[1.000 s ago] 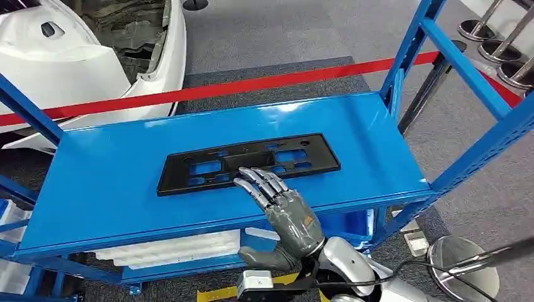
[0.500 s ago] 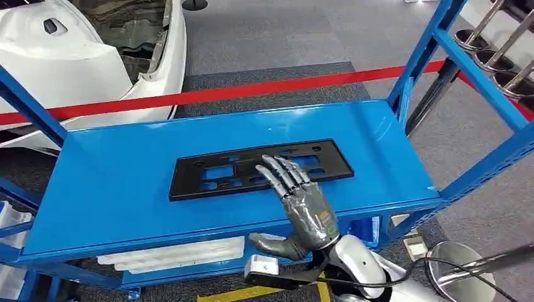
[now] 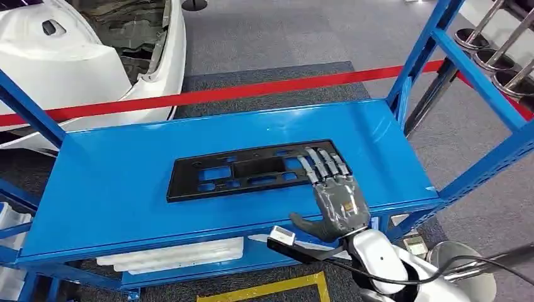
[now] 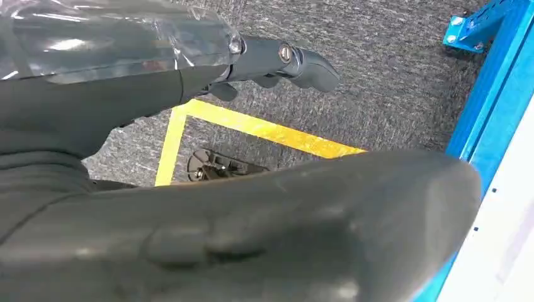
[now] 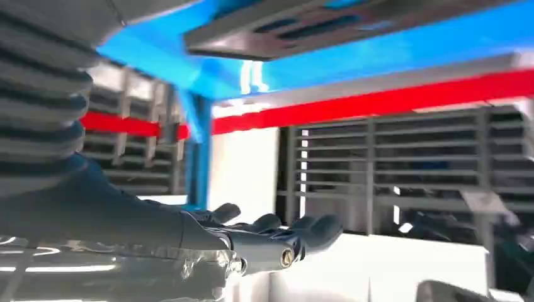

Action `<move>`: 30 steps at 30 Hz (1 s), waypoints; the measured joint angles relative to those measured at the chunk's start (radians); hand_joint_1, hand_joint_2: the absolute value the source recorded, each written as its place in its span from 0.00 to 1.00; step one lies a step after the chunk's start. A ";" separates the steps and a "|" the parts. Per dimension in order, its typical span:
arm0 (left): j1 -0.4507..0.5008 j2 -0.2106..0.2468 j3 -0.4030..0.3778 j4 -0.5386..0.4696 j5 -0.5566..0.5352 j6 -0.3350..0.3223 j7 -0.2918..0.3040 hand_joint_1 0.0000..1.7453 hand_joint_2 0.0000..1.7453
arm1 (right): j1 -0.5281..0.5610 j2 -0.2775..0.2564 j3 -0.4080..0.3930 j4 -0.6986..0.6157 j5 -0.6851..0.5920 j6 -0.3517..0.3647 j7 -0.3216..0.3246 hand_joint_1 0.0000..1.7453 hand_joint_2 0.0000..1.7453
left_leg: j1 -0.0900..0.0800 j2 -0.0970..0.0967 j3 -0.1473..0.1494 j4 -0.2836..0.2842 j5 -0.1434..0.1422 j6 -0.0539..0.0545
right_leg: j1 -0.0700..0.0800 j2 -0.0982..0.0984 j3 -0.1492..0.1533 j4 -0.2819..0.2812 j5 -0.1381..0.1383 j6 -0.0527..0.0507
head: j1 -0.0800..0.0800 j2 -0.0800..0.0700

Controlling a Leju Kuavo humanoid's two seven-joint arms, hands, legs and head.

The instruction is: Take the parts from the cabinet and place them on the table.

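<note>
Bright, even overhead light glares on the blue shelf (image 3: 126,189); right wrist view blurred.

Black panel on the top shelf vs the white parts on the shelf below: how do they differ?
The black panel lies in full view on the top shelf; the white parts sit underneath, mostly hidden. The black panel is near the right hand but untouched; the white parts are untouched too. Both lie flat.

The right hand (image 5: 252,242) reaches out with its dark fingers (image 5: 315,228) extended side by side and slightly apart, holding nothing. Beyond them lies the blue shelf (image 5: 403,47) of the cabinet, with the black slotted part (image 5: 302,28) lying flat on it near the shelf's edge. A red tape (image 5: 390,100) runs past a blue upright post (image 5: 201,157), with white slatted panels (image 5: 403,170) behind.
</note>
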 joint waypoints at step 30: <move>-0.012 0.000 -0.041 -0.001 0.002 -0.018 -0.007 0.00 0.00 | -0.046 -0.008 -0.034 0.035 -0.604 -0.207 -0.439 0.00 1.00 | 0.001 0.000 0.005 -0.007 0.001 -0.001 | 0.002 0.000 0.002 0.000 -0.001 -0.001 | 0.000 0.000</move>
